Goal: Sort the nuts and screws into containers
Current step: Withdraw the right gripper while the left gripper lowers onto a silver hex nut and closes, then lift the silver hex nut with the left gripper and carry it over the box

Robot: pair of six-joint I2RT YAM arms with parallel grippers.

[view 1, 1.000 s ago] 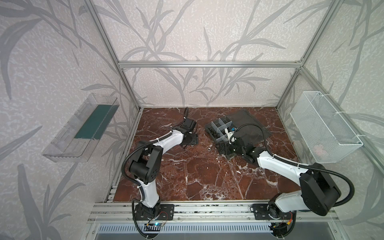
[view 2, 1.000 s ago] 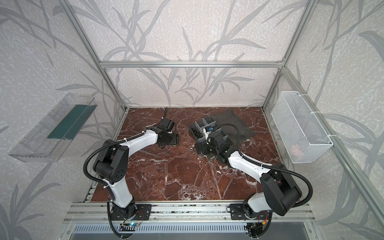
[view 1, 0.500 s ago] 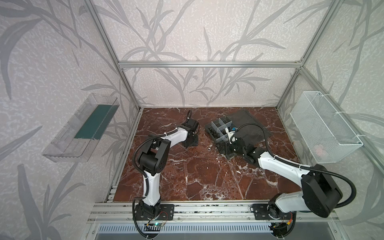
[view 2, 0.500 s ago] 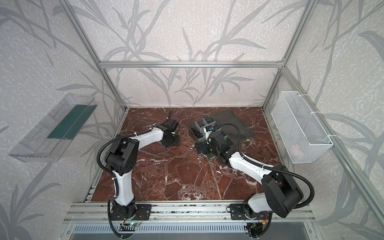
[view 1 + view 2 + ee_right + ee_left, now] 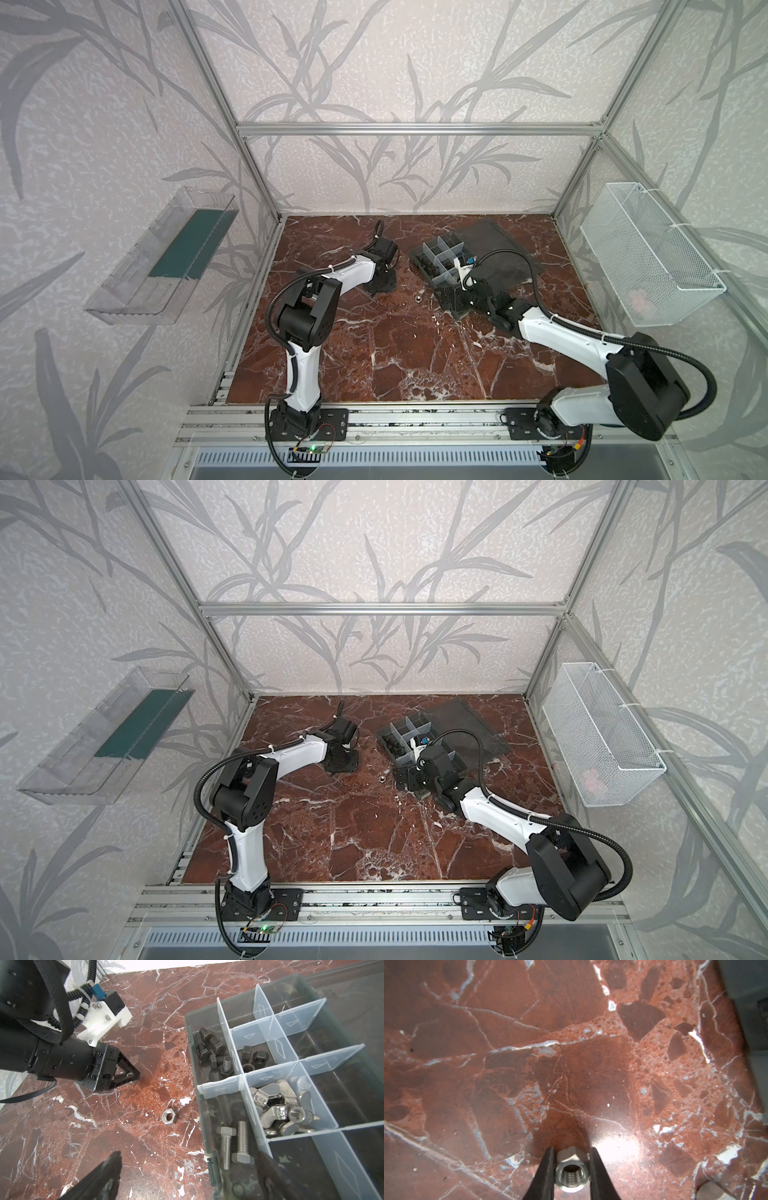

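Red marble surface (image 5: 395, 357) carrying 2 arms and 1 dark-grey organizer box (image 5: 190, 1047). The box's lid (image 5: 494, 245) lies open and flat behind it, and translucent dividers (image 5: 276, 1022) split it into compartments. Left claw (image 5: 571, 1152): narrowed to a small gap, its 2 dark fingers (image 5: 548, 1169) pressed against opposite sides of 1 silver nut (image 5: 572, 1175), which sits on the surface with its threaded bore facing the wrist camera. Right claw (image 5: 182, 1178): spread wide and empty, hanging over the box's near end, 1 finger above the surface and 1 above the box. 1 loose hex nut (image 5: 169, 1116) lies flat on the surface between the left claw and the box, near the box's side wall, which stands between it and the compartments. Box contents: dark bolts (image 5: 214, 1051); black nuts (image 5: 255, 1057); silver wing nuts (image 5: 278, 1105) heaped with hex nuts; 2 silver bolts (image 5: 232, 1147). Walls: white wire-mesh basket (image 5: 648, 257) to the right, clear tray (image 5: 166, 257) with a green base to the left, both well apart from the work.
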